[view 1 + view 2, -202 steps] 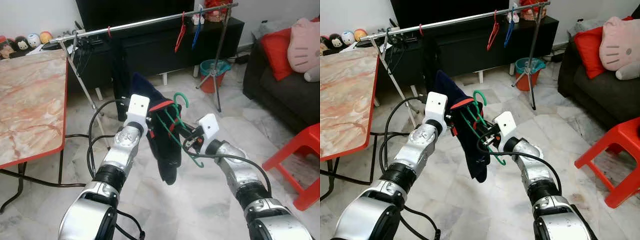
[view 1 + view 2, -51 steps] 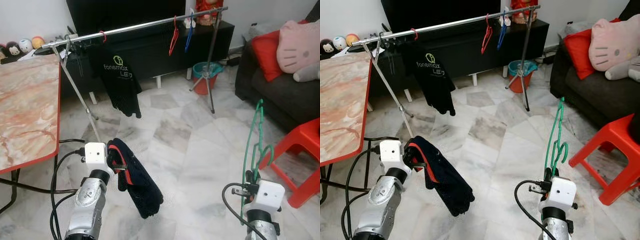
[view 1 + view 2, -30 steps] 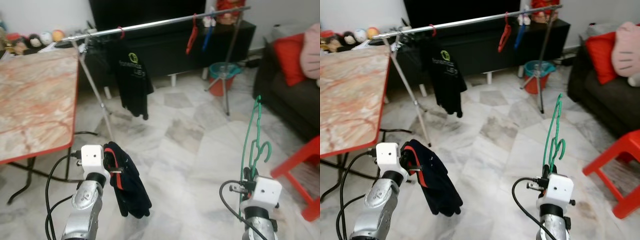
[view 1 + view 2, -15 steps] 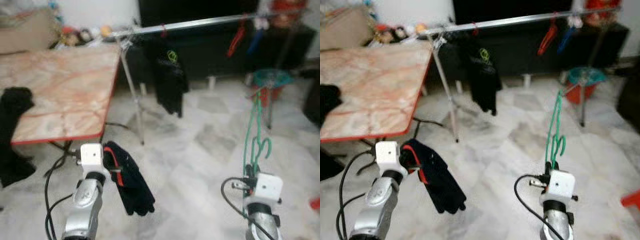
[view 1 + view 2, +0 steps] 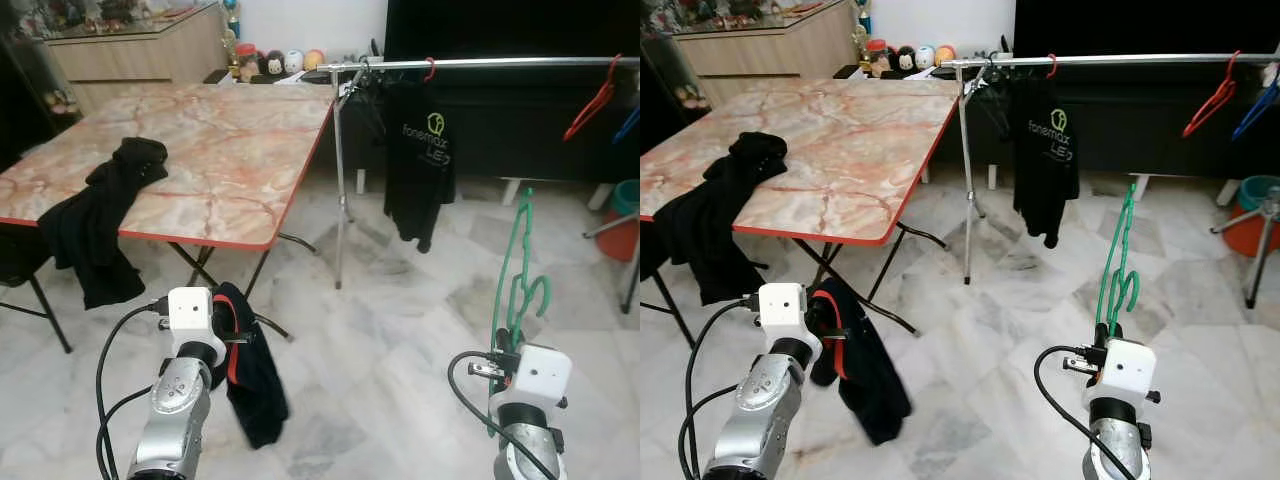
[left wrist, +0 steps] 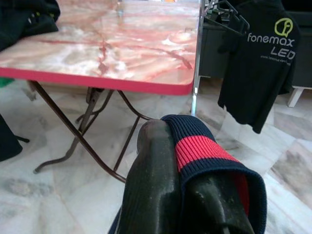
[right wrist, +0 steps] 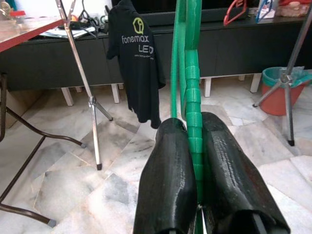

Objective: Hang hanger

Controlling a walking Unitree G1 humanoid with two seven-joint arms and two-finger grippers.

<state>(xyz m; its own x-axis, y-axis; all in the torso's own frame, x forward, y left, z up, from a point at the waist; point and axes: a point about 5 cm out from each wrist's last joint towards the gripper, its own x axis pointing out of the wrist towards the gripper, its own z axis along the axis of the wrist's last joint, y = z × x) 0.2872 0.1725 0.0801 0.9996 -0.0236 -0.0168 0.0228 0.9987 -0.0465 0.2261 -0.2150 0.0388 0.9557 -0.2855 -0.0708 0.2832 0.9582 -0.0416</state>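
Nearest, the right pincer (image 7: 187, 146) was clamped on the green hanger (image 5: 515, 265), a thin, ridged plastic frame that stood upright above it, one narrow end uppermost. The left pincer (image 6: 192, 161) was closed on a dark knitted garment (image 5: 248, 375) with a red band, soft cloth that sagged below it toward the marble floor (image 5: 400, 340).

Beyond the left pincer stood the bench (image 5: 200, 150), glossy pink marble-patterned with a red edge, a black garment (image 5: 95, 215) draped over its side. Farther ahead of both pincers ran the shiny metal rail (image 5: 480, 63), carrying a black printed shirt (image 5: 420, 160) and a red hanger (image 5: 592, 100).

Likely risks: the slim hanger could twist in so narrow a grip and miss the round, slick rail, and the trailing garment could snag a bench leg.
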